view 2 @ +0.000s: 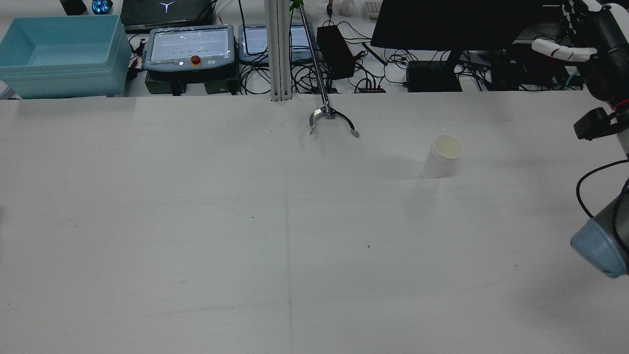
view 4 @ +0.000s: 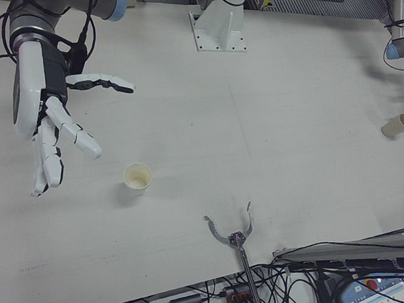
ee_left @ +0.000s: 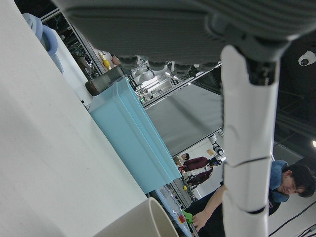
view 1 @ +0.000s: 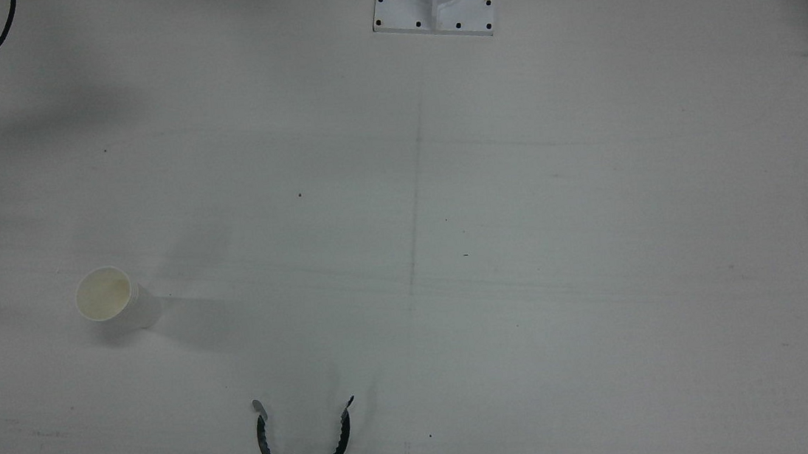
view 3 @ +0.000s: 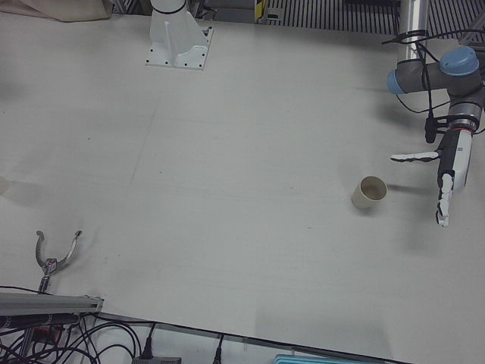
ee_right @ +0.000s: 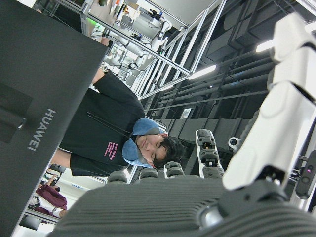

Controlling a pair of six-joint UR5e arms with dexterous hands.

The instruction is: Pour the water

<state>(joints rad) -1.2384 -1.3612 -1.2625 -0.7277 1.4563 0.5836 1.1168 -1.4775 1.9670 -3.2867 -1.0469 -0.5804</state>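
Looking down in the front view, a paper cup (view 1: 114, 298) stood upright on the white table (view 1: 524, 245), bare surface all round it, a reacher claw (view 1: 305, 444) at the near edge. In the rear view, a blue bin (view 2: 61, 54) and monitor (view 2: 462, 24) lined the far edge. In the left-front view, the left hand (view 3: 447, 171) hovered fingers apart beside a second cup (view 3: 370, 192), not touching. In the right-front view, the right hand (view 4: 46, 100) hung spread, empty, apart from its cup.

text: "HUAWEI" | on: back of dark monitor (ee_right: 39, 113) | view: right hand

Matt paper cup (view 2: 443, 156), smooth table (view 2: 196, 221)
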